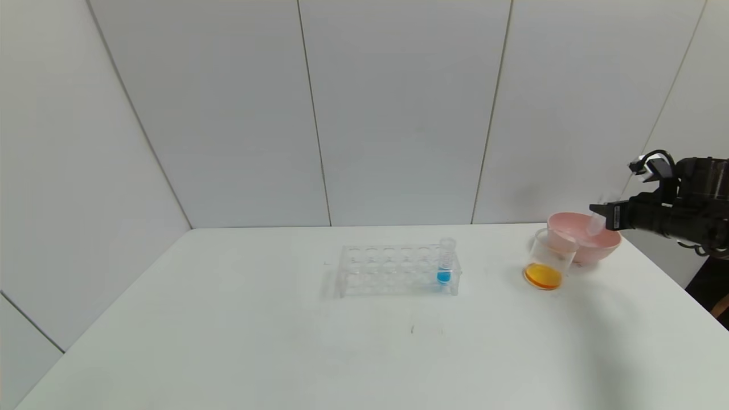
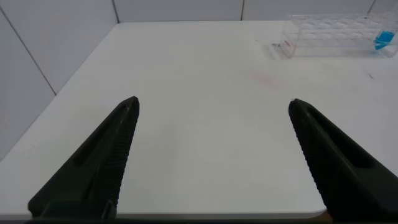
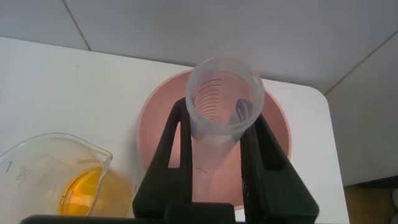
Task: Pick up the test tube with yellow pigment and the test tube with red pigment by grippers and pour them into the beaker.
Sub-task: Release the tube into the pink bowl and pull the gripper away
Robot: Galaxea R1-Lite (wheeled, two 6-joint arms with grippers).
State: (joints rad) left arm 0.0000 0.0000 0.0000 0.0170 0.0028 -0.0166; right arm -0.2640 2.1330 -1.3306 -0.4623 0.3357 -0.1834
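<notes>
My right gripper is opening to let go of an empty clear test tube tilted over the pink bowl. In the right wrist view the tube sits between the gripper's black fingers, its open mouth toward the camera. No pigment shows in it, so I cannot tell which tube it is. The beaker stands just left of the bowl and holds orange-yellow liquid; it also shows in the right wrist view. My left gripper is open and empty over the bare table, out of the head view.
A clear tube rack stands mid-table with one blue-liquid tube at its right end; both show far off in the left wrist view, rack and tube. The pink bowl is near the table's far right corner. White walls stand behind.
</notes>
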